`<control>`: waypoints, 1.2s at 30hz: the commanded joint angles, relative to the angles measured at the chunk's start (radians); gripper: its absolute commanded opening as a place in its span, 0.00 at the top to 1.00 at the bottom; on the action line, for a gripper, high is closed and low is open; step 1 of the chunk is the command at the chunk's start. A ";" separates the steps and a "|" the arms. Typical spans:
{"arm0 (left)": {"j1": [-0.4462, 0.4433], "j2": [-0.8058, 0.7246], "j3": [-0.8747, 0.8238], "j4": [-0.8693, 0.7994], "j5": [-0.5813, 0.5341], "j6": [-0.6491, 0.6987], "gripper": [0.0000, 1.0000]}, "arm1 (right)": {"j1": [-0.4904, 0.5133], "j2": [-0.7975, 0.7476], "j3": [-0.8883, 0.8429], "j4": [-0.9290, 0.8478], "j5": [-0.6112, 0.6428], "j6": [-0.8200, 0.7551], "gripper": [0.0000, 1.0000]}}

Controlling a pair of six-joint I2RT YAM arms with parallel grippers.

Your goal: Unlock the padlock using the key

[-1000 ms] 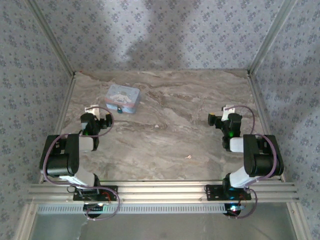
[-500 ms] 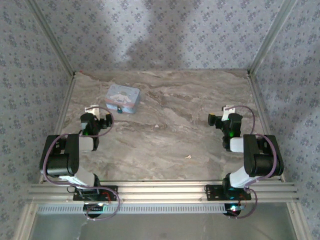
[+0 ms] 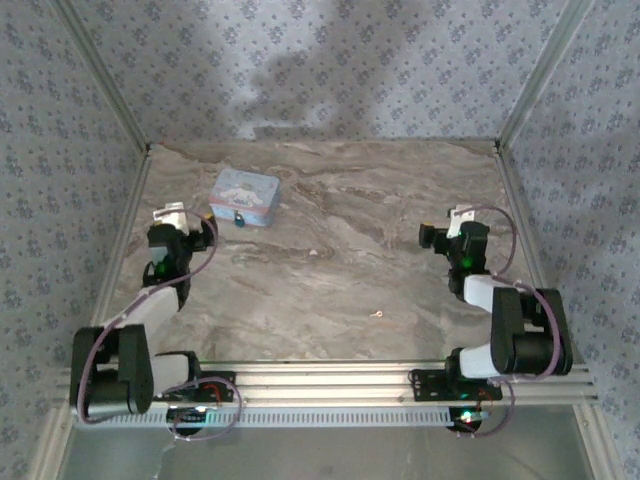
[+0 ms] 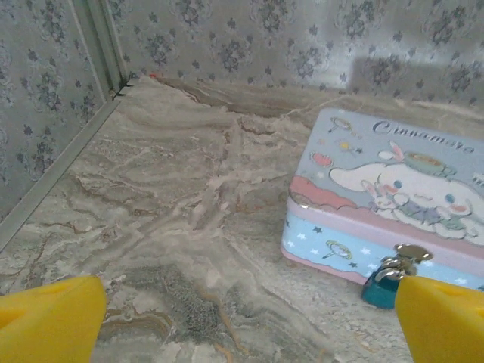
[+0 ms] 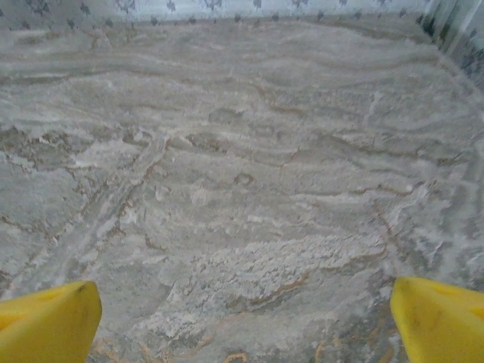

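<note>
- Padlock [image 3: 239,217] — blue body, thin silvery shackle. It hangs from the metal clasp on the near wall of the tin [image 3: 245,196], in the far-left part of the surface. In the left wrist view the shackle [image 4: 401,261] touches the tin's [image 4: 393,204] lower front wall and the blue body [image 4: 378,289] sits below it, partly hidden behind one yellow finger.
- Key [image 3: 380,316] — small, pale and silvery, lying flat on bare table near the front edge, right of centre. It is well apart from the padlock and touches nothing else.
- Tin — pale blue with a pink band, its cartoon-printed lid closed.
- Left gripper [image 3: 200,228] — just beside the tin on its near-left side, pointing toward it. In its wrist view [image 4: 246,321] the yellow fingers [image 4: 45,321] are spread wide with nothing between them, clear of both padlock and tin.
- Right gripper [image 3: 430,238] — over the right half of the table, beyond the key and apart from it. In its wrist view [image 5: 242,325] the yellow fingers [image 5: 45,321] are spread wide, with only marbled surface between them.
- Enclosure — floral-papered walls, metal frame rails.
</note>
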 commanded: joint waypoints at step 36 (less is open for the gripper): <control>-0.389 0.054 0.250 -0.311 0.192 -0.642 0.02 | 0.652 0.086 0.517 -1.489 -0.082 0.370 0.36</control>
